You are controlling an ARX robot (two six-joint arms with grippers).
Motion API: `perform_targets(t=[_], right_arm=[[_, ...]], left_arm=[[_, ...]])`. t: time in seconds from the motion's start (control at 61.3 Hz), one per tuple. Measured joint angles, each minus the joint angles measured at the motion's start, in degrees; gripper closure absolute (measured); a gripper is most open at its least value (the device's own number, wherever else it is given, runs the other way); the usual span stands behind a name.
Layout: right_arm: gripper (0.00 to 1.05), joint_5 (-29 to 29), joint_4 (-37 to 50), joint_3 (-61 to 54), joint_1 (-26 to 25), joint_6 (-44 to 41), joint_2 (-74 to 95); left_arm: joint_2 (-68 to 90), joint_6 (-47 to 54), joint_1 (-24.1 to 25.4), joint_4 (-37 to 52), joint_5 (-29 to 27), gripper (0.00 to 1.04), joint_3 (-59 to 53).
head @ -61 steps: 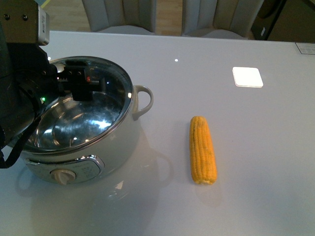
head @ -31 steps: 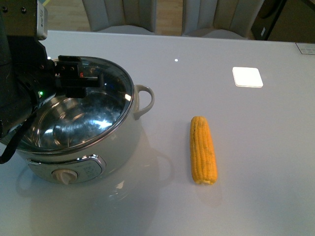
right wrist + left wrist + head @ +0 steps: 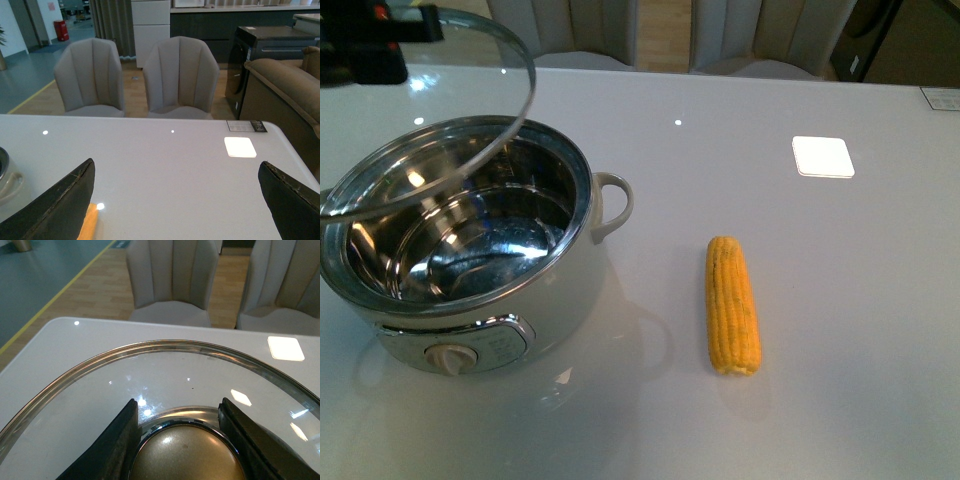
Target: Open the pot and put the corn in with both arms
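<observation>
My left end effector point(image 3: 178, 404) is clenched on the brassy knob point(image 3: 187, 455) of the glass lid point(image 3: 150, 370), holding it tilted above the open pot point(image 3: 570, 285), which sits below it on the counter point(image 3: 840, 300). My right end effector point(image 3: 175, 170) is spread wide, grasping nothing. The corn point(image 3: 89, 222) lies flat beneath it, close by one finger, apart from the pot.

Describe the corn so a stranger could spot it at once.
Find the white pot on the pale table. To its right, not touching it, lies the corn. It is the only yellow-orange thing, long and tapered, unlike the flat white square beyond it.
</observation>
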Motion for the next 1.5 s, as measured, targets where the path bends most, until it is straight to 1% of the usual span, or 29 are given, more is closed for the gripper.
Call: perform_targets(t=[0.114,0.326,0.49,0.62,0.849,1.192,1.502], right_arm=[[0.09,0.0,0.0,0.0,0.0,0.0,0.0],[0.09,0.0,0.0,0.0,0.0,0.0,0.0],[0.09,0.0,0.0,0.0,0.0,0.0,0.0],[0.09,0.0,0.0,0.0,0.0,0.0,0.0],[0.09,0.0,0.0,0.0,0.0,0.0,0.0],[0.09,0.0,0.0,0.0,0.0,0.0,0.0],[0.09,0.0,0.0,0.0,0.0,0.0,0.0]], left_arm=[[-1.9,0.9,4.3,0.2,1.4,0.63,0.0],[-1.6,2.6,16.9,3.8,4.5,0.63,0.0],[3.1,2.7,27.1,8.4,6.2,0.63,0.0],[9.3,2.8,32.4,12.4,7.3,0.63,0.0],[22.2,2.8,35.1,18.8,6.9,0.63,1.6],[38.2,2.7,35.5,24.0,4.6,0.63,10.5],[47.5,2.0,34.5,27.9,4.3,0.63,15.8]])
